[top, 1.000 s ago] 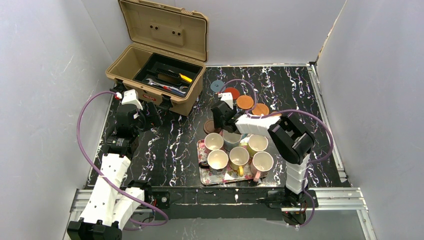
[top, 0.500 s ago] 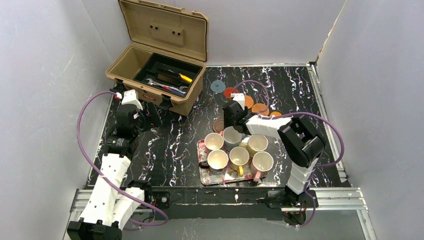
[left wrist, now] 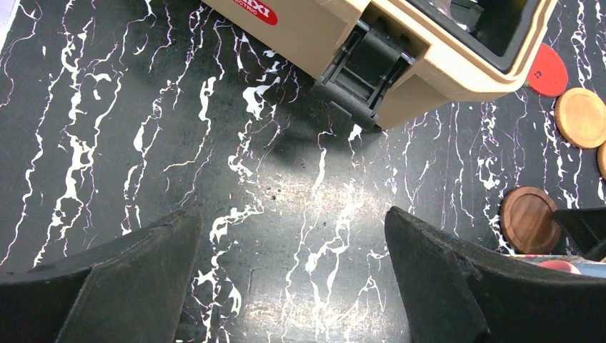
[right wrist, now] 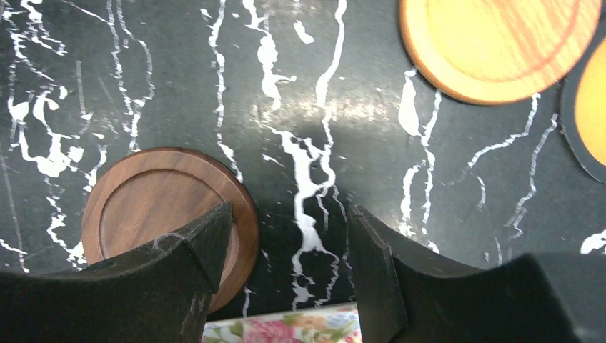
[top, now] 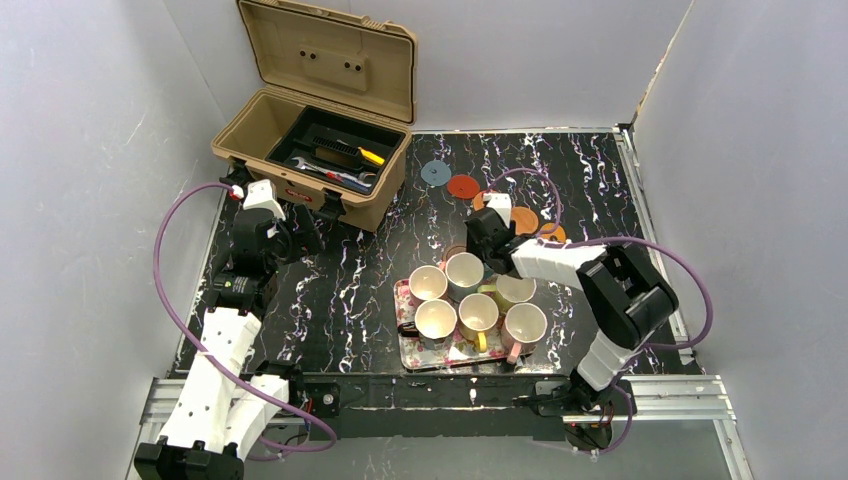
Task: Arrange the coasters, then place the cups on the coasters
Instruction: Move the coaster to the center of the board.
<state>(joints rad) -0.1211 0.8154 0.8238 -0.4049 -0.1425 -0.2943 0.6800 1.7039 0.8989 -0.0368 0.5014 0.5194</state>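
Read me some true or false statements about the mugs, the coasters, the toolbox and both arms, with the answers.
1. All six mugs stand on the floral tray. True.
2. The toolbox is shut. False: its lid stands open, with tools showing.
3. The right arm's jaws grip the brown coaster. False: they are open and empty, with one tip over its edge.
4. No mug sits on a coaster. True.
5. The red coaster lies on the tray. False: it lies on the table, beside the blue-grey coaster.
6. The left arm's jaws stand wide open. True.
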